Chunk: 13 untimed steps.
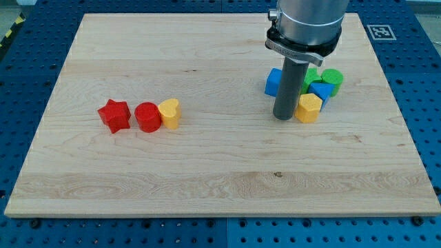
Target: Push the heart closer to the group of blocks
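Note:
A yellow heart [169, 113] lies left of the board's middle, touching a red cylinder [147, 117]; a red star [114, 115] sits just left of that. A group stands at the upper right: a blue block [273, 81], a yellow hexagon [309, 107], a blue block [321, 91], a green cylinder [333, 78] and a green block [311, 76] partly hidden behind the rod. My tip [284, 118] rests on the board just left of the yellow hexagon, far to the right of the heart.
The wooden board [220, 179] lies on a blue perforated table. The arm's grey housing [306, 24] hangs over the board's upper right. A black-and-white marker [380, 31] sits at the top right corner.

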Tool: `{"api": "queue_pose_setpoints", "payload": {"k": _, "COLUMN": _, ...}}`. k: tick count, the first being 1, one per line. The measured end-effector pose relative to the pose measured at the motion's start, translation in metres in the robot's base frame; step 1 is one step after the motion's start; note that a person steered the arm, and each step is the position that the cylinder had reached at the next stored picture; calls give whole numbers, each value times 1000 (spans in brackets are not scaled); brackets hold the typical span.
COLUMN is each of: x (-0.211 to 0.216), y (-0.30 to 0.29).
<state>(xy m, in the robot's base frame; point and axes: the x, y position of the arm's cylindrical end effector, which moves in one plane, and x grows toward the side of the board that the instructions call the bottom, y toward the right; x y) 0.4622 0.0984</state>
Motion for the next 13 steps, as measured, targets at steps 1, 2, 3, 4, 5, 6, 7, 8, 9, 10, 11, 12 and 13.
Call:
{"api": "queue_pose_setpoints", "payload": {"k": 1, "x": -5, "y": 8}}
{"api": "queue_pose_setpoints", "payload": {"k": 2, "x": -5, "y": 14}}
{"api": "queue_pose_setpoints", "payload": {"k": 3, "x": -5, "y": 18}}
{"api": "queue_pose_setpoints", "payload": {"k": 4, "x": -5, "y": -1}}
{"api": "queue_pose_setpoints", "payload": {"k": 5, "x": -5, "y": -34}}
{"api": "queue_pose_setpoints", "payload": {"k": 6, "x": -5, "y": -44}}
{"api": "queue_pose_setpoints", "payload": {"k": 7, "x": -36, "y": -72}}
{"api": "queue_pose_setpoints", "payload": {"k": 8, "x": -52, "y": -97}}
{"api": "queue_pose_setpoints", "payload": {"k": 9, "x": -59, "y": -140}}
{"api": "queue_pose_setpoints", "payload": {"k": 10, "x": -59, "y": -184}}
{"api": "queue_pose_setpoints", "payload": {"k": 11, "x": -44, "y": -195}}
{"api": "queue_pose_setpoints", "payload": {"k": 12, "x": -14, "y": -192}}
{"api": "queue_pose_setpoints", "payload": {"k": 13, "x": -10, "y": -191}}
